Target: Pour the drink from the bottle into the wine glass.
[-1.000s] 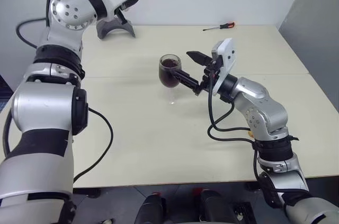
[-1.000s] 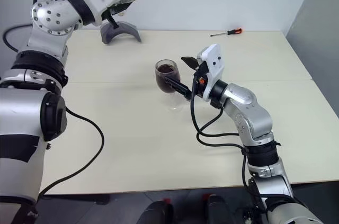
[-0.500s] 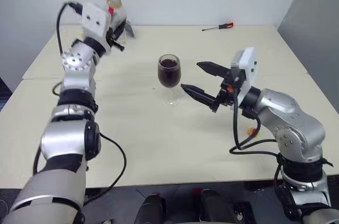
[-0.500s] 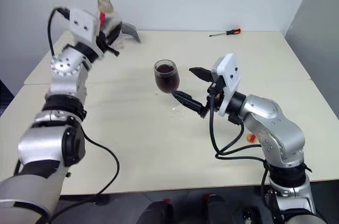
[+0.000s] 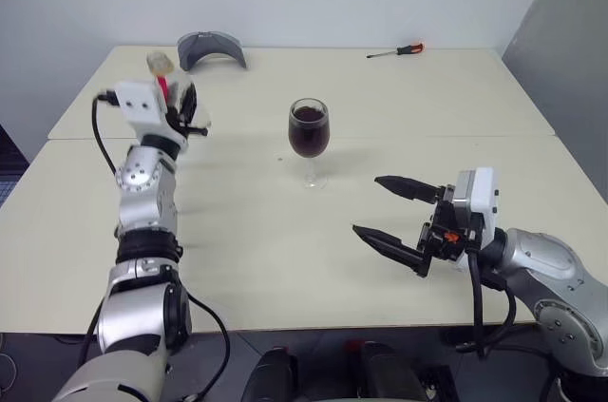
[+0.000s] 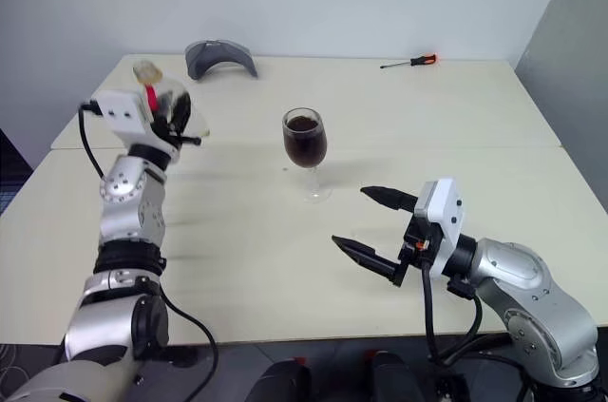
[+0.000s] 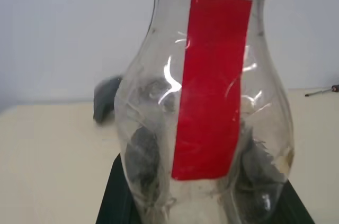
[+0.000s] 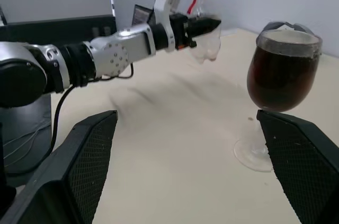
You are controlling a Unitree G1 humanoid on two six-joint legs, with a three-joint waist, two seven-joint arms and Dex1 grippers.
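Standing upright mid-table (image 5: 237, 231): wine glass (image 5: 309, 141), bowl holding dark drink (image 5: 309, 136). Hovering at the table's left side: left gripper (image 5: 180, 107), clamping the clear bottle (image 5: 176, 103) upright, looking empty. Hanging well short of the glass, apart from it: right gripper (image 5: 394, 212), fingers spreading wide, gripping nothing. Lying along the far edge: grey curved object (image 5: 211, 48); screwdriver (image 5: 394, 50).

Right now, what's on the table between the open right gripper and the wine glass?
Nothing: bare tabletop separates the right gripper from the wine glass, as the left eye view shows.
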